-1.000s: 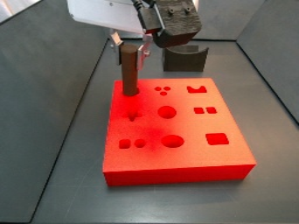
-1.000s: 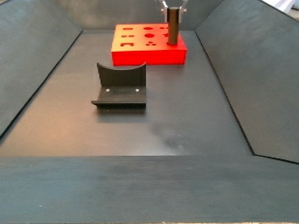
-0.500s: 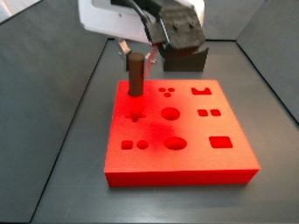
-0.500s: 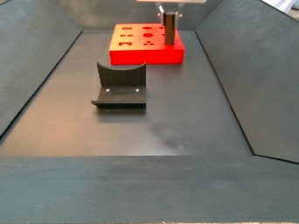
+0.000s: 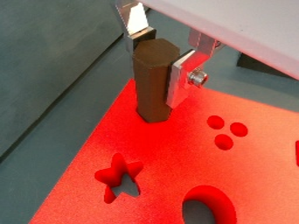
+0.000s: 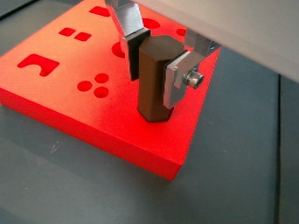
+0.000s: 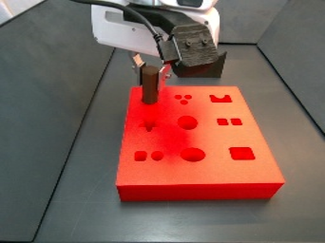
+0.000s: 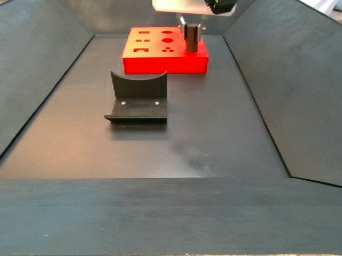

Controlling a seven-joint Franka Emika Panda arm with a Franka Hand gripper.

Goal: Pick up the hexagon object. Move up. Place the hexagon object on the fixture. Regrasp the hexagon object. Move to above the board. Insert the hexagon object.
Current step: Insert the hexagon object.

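Note:
The hexagon object [image 7: 150, 84], a reddish-brown peg, stands upright with its lower end in a recess near the far left corner of the red board [image 7: 210, 177]. My gripper [image 7: 152, 66] is shut on its upper part. In both wrist views the silver fingers [image 5: 184, 72] [image 6: 180, 73] clamp opposite flats of the peg [image 5: 151, 87] [image 6: 155, 87], near the board's edge [image 6: 47, 83]. In a side view the peg [image 8: 193, 39] rises from the board [image 8: 167, 65] under the gripper [image 8: 193, 24]. The dark fixture [image 8: 138, 98] stands apart from the board on the floor.
Star [image 5: 117, 173] and round [image 5: 228, 128] recesses lie close to the peg on the board [image 5: 163, 166]. The fixture [image 7: 203, 65] sits just behind the gripper in a side view. Sloped grey walls [image 8: 40, 90] enclose the dark floor [image 8: 201, 150].
My gripper has come down with the peg. Less of the peg shows above the board than a second ago.

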